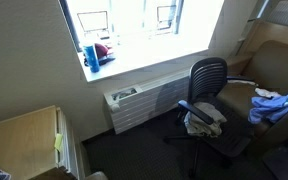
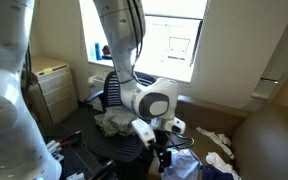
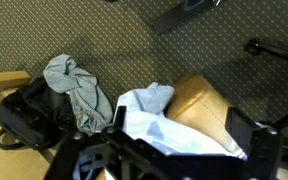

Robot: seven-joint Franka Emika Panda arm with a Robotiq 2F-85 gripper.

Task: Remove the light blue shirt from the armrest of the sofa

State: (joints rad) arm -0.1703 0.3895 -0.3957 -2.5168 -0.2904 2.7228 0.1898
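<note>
The shirt (image 3: 159,118) lies draped over the sofa armrest (image 3: 199,100), its long axis diagonal in the wrist view and its bunched end pointing up-left toward the grey cloth (image 3: 74,85). My gripper (image 3: 174,135) hangs above it, fingers spread to either side of the fabric. Risks, as I judge them: pinching only a thin fold would let the shirt slip free, and closing too deep would catch the armrest.

soft crumpled cloth shirt (image 3: 169,130), smooth matt sofa armrest (image 3: 199,98); rough dotted carpet (image 3: 104,35), matt black bag (image 3: 29,110)
</note>
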